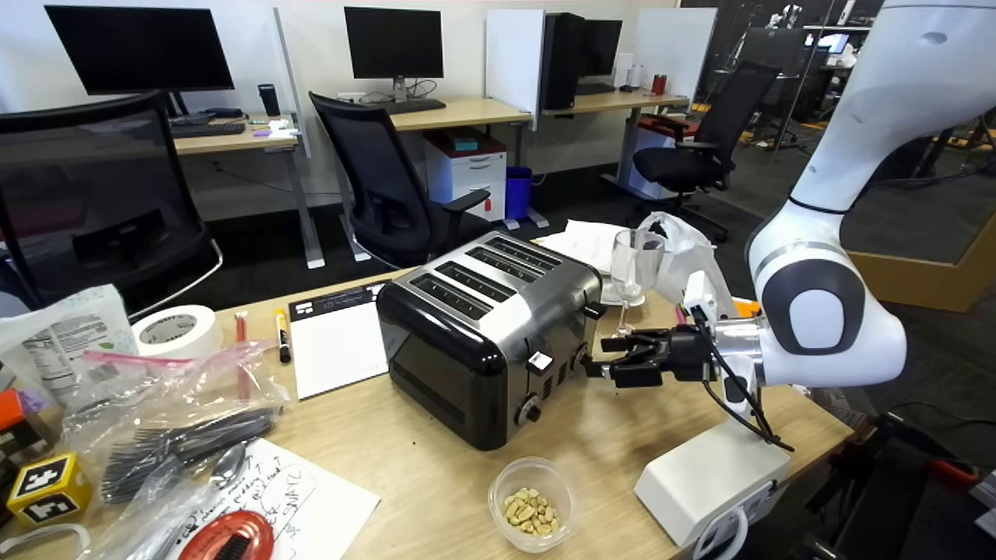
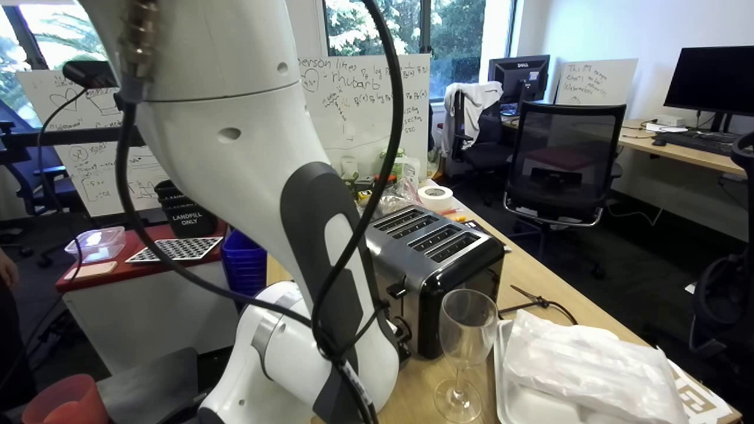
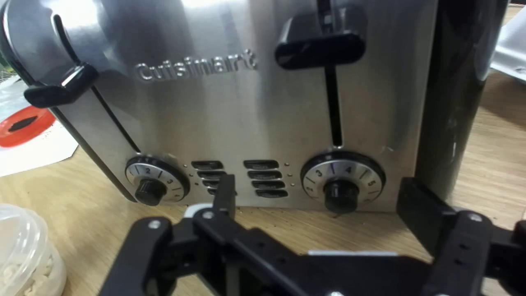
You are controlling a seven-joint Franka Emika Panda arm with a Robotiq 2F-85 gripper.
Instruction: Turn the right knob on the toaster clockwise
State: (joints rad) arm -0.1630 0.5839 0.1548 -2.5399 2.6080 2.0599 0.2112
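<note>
With gripper [image 3: 318, 191] spread wide before right knob [image 3: 342, 196].
Facing toaster [image 1: 494, 330] near tabletop's [image 1: 342, 428] far edge, in an exterior view.

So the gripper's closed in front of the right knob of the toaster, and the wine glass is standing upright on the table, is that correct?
Not quite: the gripper is open, not closed. The wrist view shows its fingers spread wide apart. It is in front of the right knob of the toaster, and the wine glass is standing upright on the table.
</note>
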